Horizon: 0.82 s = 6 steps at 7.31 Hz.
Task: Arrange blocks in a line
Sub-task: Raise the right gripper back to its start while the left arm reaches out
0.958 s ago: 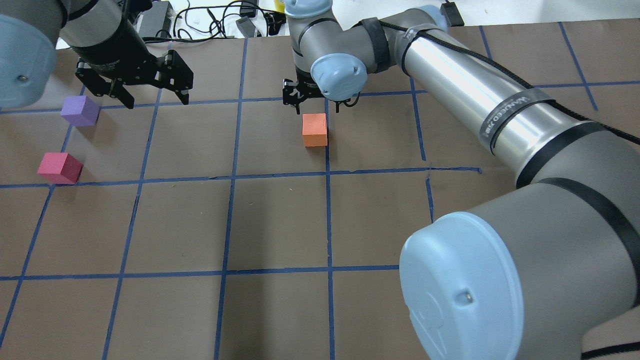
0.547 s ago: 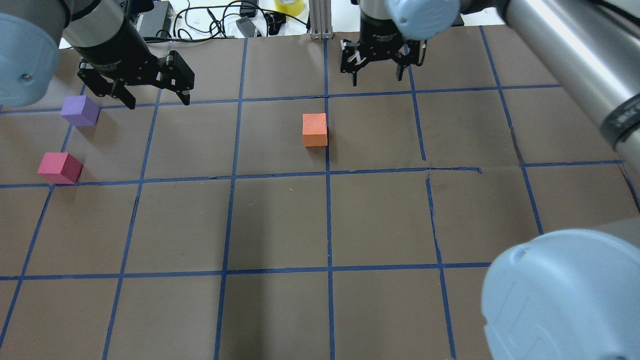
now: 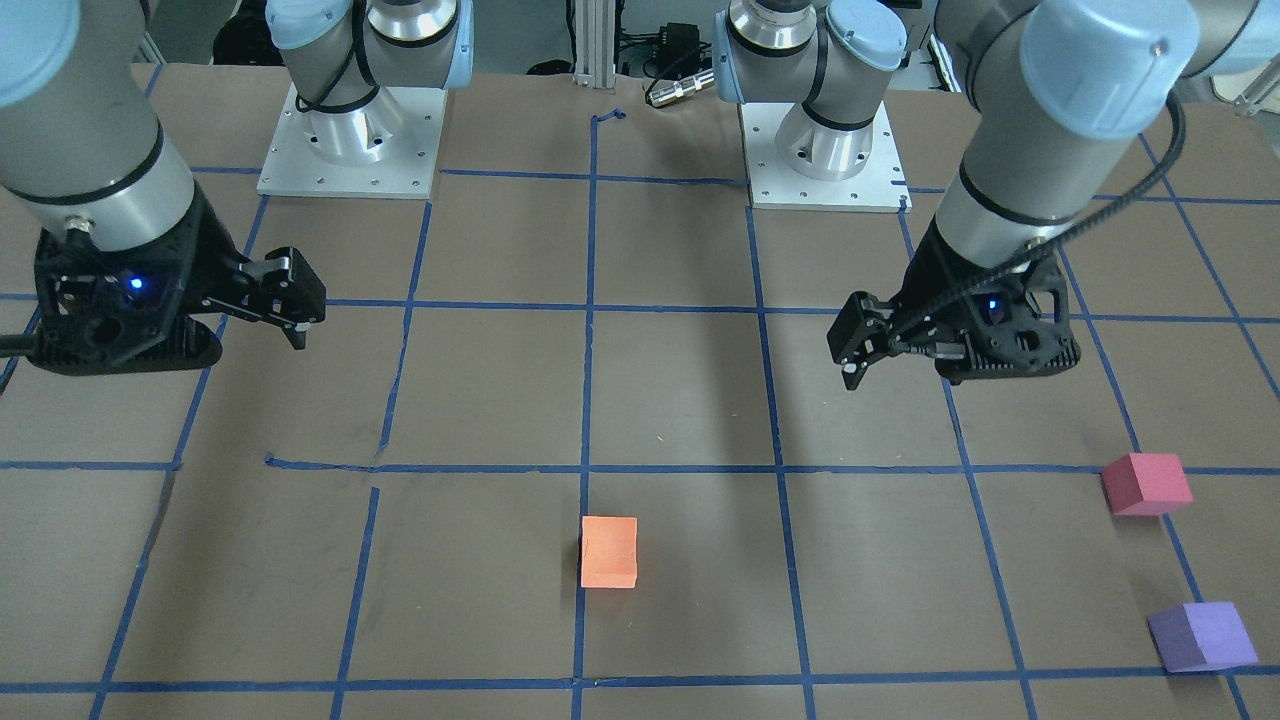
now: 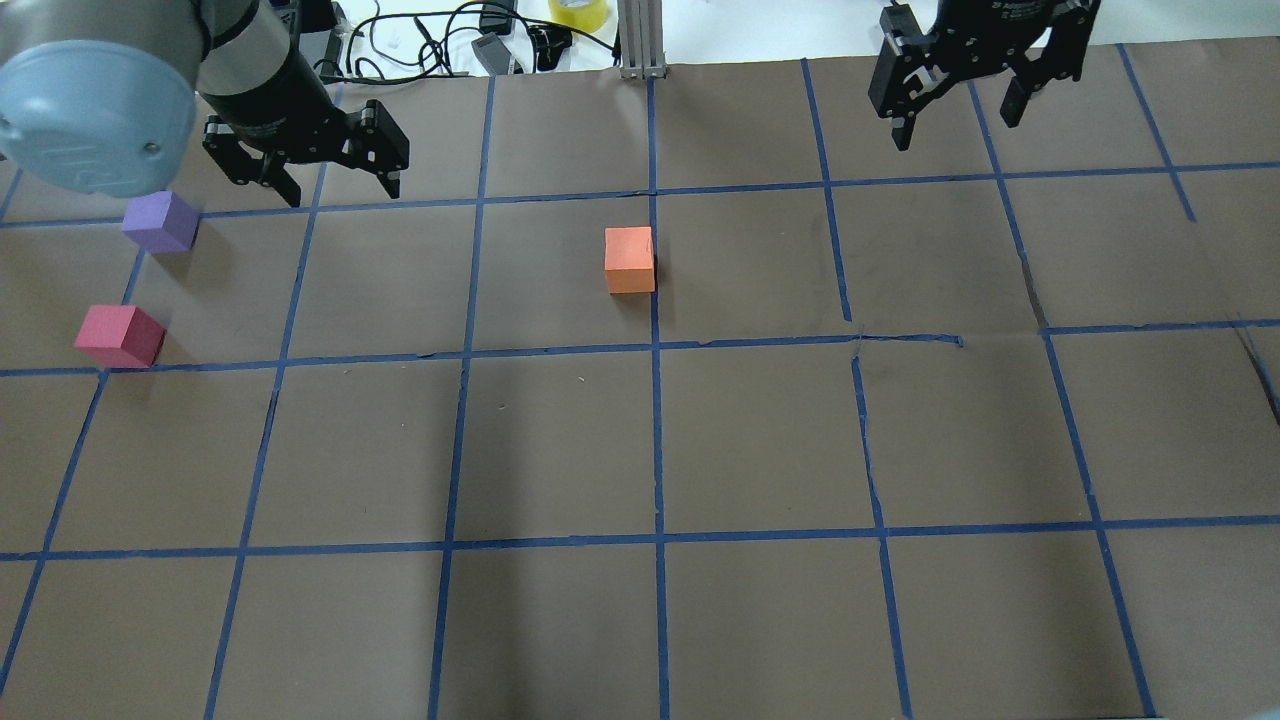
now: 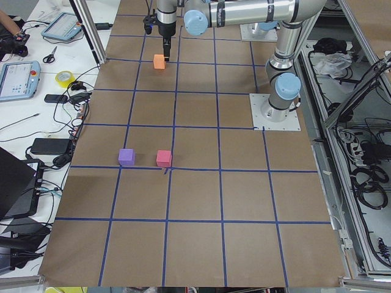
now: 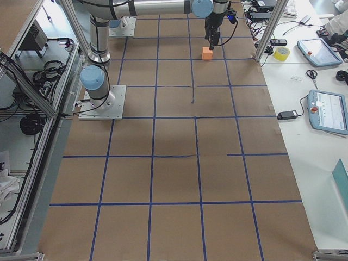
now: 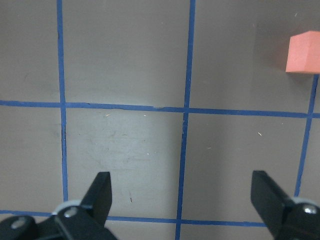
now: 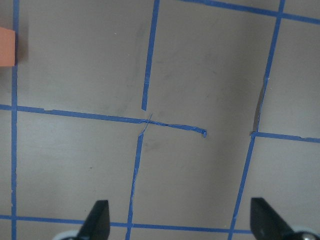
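Observation:
The three blocks lie apart on the brown gridded table. The orange block (image 4: 630, 260) (image 3: 609, 551) sits near the middle on a blue line. At the left edge of the overhead view lie the red-pink block (image 4: 119, 336) (image 3: 1146, 484) and, beyond it, the purple block (image 4: 159, 221) (image 3: 1202, 636). My left gripper (image 4: 343, 190) (image 3: 858, 352) hovers open and empty just right of the purple block. My right gripper (image 4: 955, 128) (image 3: 297, 318) hangs open and empty far right of the orange block. The orange block (image 7: 304, 52) shows at the left wrist view's upper right edge.
Blue tape lines split the brown table cover into squares. Cables, a yellow tape roll (image 4: 578, 12) and an aluminium post (image 4: 640, 40) line the far edge. The two arm bases (image 3: 350, 140) (image 3: 825, 150) stand on the robot's side. Tablets and scissors lie on a side bench (image 5: 24, 73).
My right gripper has drawn away from just behind the orange block, far to the right and toward the table's back edge, staying open. My left gripper shifted slightly right. The blocks stayed put.

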### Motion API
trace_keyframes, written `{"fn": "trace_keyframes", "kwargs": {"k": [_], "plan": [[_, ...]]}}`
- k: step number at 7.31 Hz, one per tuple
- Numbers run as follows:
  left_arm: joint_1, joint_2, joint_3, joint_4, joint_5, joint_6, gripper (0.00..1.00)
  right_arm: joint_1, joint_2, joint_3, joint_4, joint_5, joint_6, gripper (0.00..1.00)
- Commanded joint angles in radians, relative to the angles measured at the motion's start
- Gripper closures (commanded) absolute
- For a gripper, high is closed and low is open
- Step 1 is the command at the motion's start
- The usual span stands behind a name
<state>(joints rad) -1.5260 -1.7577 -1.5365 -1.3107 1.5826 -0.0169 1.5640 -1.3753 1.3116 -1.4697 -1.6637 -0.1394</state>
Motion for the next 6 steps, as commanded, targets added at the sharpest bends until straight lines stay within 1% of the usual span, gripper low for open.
{"fn": "trace_keyframes", "kwargs": {"k": [1, 2, 3, 4, 5, 6], "plan": [[-0.035, -0.119, 0.021, 0.129, -0.001, 0.0, 0.0, -0.013, -0.094, 0.125, -0.044, 0.011, 0.0, 0.0], [-0.077, -0.167, 0.047, 0.133, 0.0, -0.015, 0.0, -0.015, -0.094, 0.155, -0.097, 0.054, -0.003, 0.0], [-0.124, -0.224, 0.076, 0.154, -0.001, -0.046, 0.0, -0.015, -0.096, 0.164, -0.115, 0.105, -0.005, 0.0], [-0.178, -0.283, 0.088, 0.262, -0.001, -0.081, 0.0, -0.016, -0.103, 0.164, -0.115, 0.102, -0.005, 0.0], [-0.212, -0.331, 0.098, 0.306, -0.001, -0.109, 0.0, -0.019, -0.119, 0.163, -0.11, 0.091, -0.005, 0.0], [-0.244, -0.356, 0.108, 0.318, -0.001, -0.098, 0.0, -0.021, -0.142, 0.164, -0.095, 0.087, -0.006, 0.0]]}}
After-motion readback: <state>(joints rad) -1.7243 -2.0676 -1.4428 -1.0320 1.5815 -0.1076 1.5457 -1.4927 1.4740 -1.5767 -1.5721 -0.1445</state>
